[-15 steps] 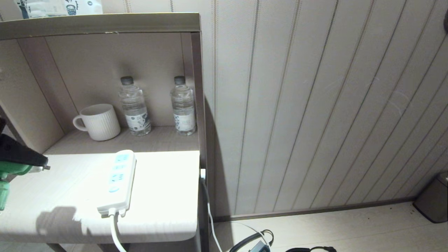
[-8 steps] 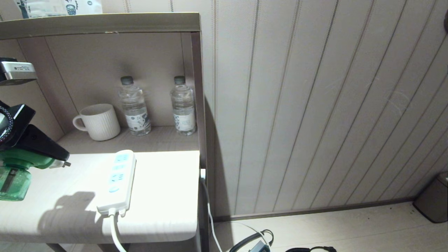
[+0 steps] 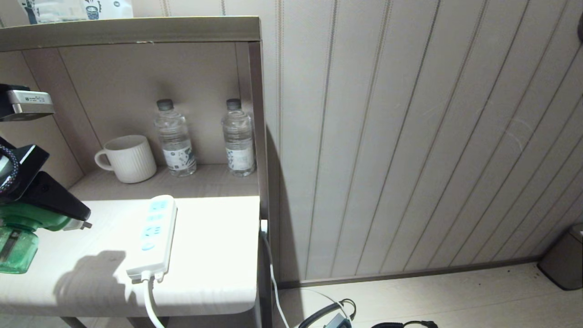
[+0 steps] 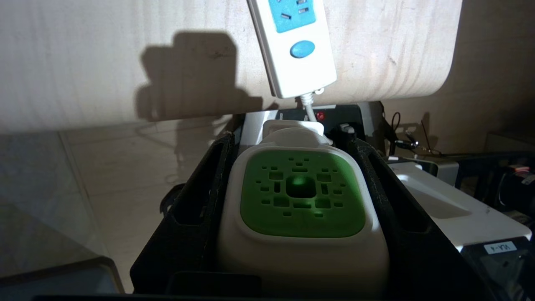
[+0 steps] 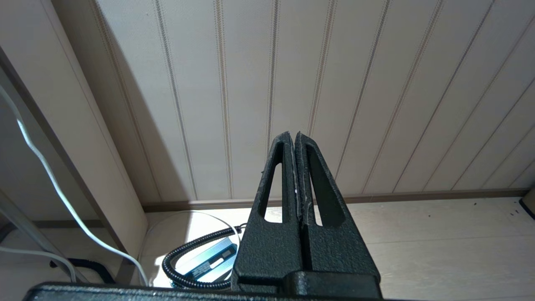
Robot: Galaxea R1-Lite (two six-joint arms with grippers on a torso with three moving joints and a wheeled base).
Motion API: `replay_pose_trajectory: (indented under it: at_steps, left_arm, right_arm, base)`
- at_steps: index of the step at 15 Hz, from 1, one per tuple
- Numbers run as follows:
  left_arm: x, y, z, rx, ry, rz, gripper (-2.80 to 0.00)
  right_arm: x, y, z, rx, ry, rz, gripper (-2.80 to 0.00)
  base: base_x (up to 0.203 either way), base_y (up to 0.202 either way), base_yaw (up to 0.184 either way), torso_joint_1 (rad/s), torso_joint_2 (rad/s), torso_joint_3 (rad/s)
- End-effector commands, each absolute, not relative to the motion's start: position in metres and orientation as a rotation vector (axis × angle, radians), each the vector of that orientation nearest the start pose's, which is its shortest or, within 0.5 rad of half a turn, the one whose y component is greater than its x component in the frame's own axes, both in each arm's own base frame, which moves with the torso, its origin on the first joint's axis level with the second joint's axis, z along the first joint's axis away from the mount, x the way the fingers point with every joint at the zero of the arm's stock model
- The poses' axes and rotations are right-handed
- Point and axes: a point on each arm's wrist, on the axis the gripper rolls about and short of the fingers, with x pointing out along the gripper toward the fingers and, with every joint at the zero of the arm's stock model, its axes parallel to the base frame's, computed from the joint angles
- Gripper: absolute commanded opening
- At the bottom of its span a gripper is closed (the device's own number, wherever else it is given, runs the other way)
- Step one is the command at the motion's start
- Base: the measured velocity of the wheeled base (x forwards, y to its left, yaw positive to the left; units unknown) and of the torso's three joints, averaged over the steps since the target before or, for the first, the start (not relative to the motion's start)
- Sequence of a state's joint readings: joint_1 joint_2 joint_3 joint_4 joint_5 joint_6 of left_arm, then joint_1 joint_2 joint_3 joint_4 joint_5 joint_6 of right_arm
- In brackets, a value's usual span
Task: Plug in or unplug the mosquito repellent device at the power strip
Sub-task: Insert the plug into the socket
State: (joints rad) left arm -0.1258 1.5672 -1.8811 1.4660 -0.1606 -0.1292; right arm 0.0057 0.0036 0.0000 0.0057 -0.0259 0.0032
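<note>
The pale wood-grain tabletop (image 3: 209,255) carries the power strip (image 3: 152,237), lying lengthwise from near to far, left of centre, its white cable (image 3: 152,305) dropping over the near edge. Behind the tabletop, the recessed shelf (image 3: 214,182) holds a ribbed white mug (image 3: 127,158) at left and two clear water bottles (image 3: 175,139) standing upright, apart, to its right.

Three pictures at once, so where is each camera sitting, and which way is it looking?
Head view: high up, looking down at the desk, power strip and left gripper.
Left wrist view: behind the fingers clamping the mosquito repellent device, facing the strip.
Right wrist view: low, behind the shut right gripper, facing the wall.
Head and left wrist views share the device and strip.
</note>
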Motion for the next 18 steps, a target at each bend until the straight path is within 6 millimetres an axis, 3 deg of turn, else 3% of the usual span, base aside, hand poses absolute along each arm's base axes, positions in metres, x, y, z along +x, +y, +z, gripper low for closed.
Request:
replay_pose_trajectory:
  at_steps: [1,9,13,18]
  left_arm:
    - [0.181,-0.027,0.332,-0.139,1.182,-0.176,-2.8]
    - [0.179,-0.027,0.328,-0.149,1.224,-0.184,-2.8]
    - [0.18,-0.029,0.309,-0.149,1.331,-0.175,-2.8]
    - [0.155,-0.033,0.312,-0.268,1.362,-0.206,-2.8]
  right_arm:
    - [-0.022,-0.001,0.075,0.003,0.011,-0.02,-2.8]
    - [-0.023,-0.001,0.075,0.003,0.01,-0.02,-2.8]
    - [-0.023,-0.001,0.075,0.003,0.009,-0.02,-2.8]
    - [-0.023,-0.001,0.075,0.003,0.008,-0.02,-2.8]
  base:
    - [0.0,0.0,0.0,0.046,-0.1,-0.069]
    - [0.0,0.0,0.0,0.177,-0.42,-0.25]
    - [0.0,0.0,0.0,0.087,-0.19,-0.107]
    - [0.0,0.0,0.0,0.004,-0.01,-0.003]
